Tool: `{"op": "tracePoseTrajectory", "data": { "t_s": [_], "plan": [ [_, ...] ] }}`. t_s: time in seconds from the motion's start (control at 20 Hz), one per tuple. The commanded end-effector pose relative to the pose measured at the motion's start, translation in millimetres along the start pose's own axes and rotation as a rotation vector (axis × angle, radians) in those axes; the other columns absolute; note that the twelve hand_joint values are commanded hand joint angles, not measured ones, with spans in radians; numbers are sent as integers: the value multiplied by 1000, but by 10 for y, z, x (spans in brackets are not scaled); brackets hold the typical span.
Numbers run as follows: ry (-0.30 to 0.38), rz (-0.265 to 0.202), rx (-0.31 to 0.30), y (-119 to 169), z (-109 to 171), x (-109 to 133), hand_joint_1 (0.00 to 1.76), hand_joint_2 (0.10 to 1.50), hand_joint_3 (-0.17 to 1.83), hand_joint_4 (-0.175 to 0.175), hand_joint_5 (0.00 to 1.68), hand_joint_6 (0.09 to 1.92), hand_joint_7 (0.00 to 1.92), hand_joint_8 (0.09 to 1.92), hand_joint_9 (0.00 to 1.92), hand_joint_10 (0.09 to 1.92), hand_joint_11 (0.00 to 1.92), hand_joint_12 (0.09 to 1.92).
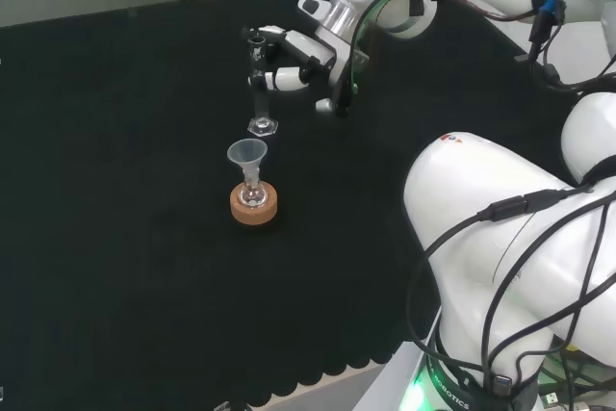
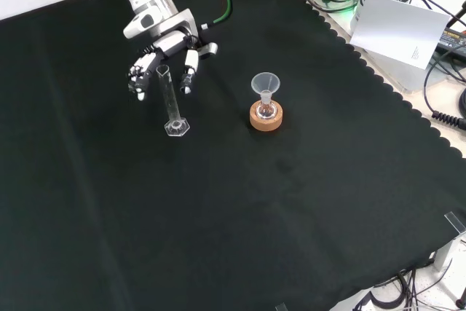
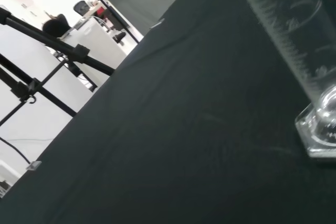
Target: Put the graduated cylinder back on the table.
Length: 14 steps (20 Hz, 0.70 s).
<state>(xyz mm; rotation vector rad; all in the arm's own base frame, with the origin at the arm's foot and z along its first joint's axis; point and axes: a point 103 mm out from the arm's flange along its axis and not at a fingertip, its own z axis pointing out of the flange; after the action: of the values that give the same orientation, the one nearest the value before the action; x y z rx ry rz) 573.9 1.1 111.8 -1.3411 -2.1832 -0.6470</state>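
I have the tall, narrow clear-glass graduated cylinder (image 2: 172,103) standing upright on its hexagonal foot on the black cloth (image 2: 240,223) of the bench, well in from every edge and nearer the far edge in the front view. My black and white hand (image 2: 162,62) sits up at its top; the fingers (image 2: 188,78) flank the rim, but they are open and not gripping it. From the wrist view the foot looks flat on the cloth. I judge the cylinder light, rigid, slick and breakable, and top-heavy on so small a foot, so any sideways nudge could topple it. The upper tube is the sensible place to hold. Just beside it stands a small clear flask with a clear funnel (image 2: 265,86) on a cork ring (image 2: 265,118), which I'd keep clear of.
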Motion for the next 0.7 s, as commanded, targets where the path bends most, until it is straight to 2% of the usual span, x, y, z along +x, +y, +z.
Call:
{"op": "tracePoseTrajectory", "data": {
  "t_s": [0.05, 0.35, 0.7],
  "plan": [
    [-74, 29, -12, -113, -312, 90, 789, 964, -175, -90, 190, 87, 71, 686, 608, 87, 204, 1368],
    [-179, 42, -36, -367, -745, 391, 786, 961, -175, -89, 190, 87, 59, 686, 600, 87, 187, 1374],
    [-303, 66, -32, -676, -1184, 803, 786, 961, -175, -88, 196, 87, 58, 687, 598, 87, 183, 1378]
  ]
}}
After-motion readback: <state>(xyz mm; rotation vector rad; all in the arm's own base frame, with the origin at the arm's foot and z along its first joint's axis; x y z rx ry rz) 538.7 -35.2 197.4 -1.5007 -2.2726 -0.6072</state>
